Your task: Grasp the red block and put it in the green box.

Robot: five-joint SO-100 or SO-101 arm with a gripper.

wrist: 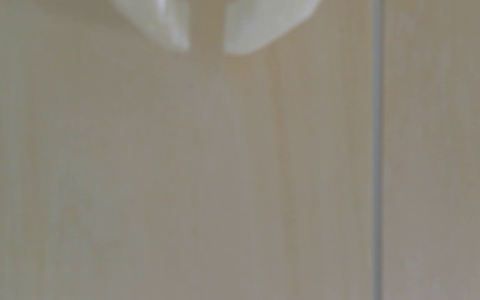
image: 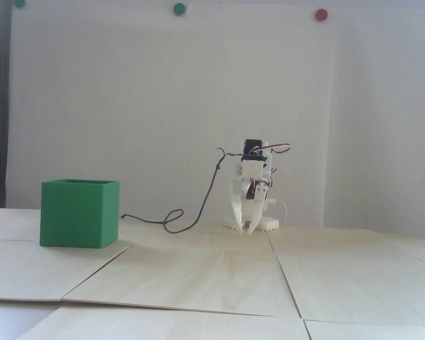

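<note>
The green box [image: 79,213] stands on the table at the left of the fixed view, its top open and its inside hidden from this low angle. The red block is not in view in either frame. My white gripper [image: 245,232] hangs at the back centre, folded down in front of the arm's base, with its tips just above the table and well right of the box. In the wrist view the gripper [wrist: 206,49] enters from the top edge. Its fingertips [wrist: 241,34] are drawn together with only a narrow slit between them, and they hold nothing.
A dark cable [image: 198,212] loops over the table between the box and the arm. Pale wooden panels with seams [wrist: 377,173] cover the table [image: 212,276]. Round green dots [image: 179,9] and a red dot [image: 321,14] sit high on the white wall.
</note>
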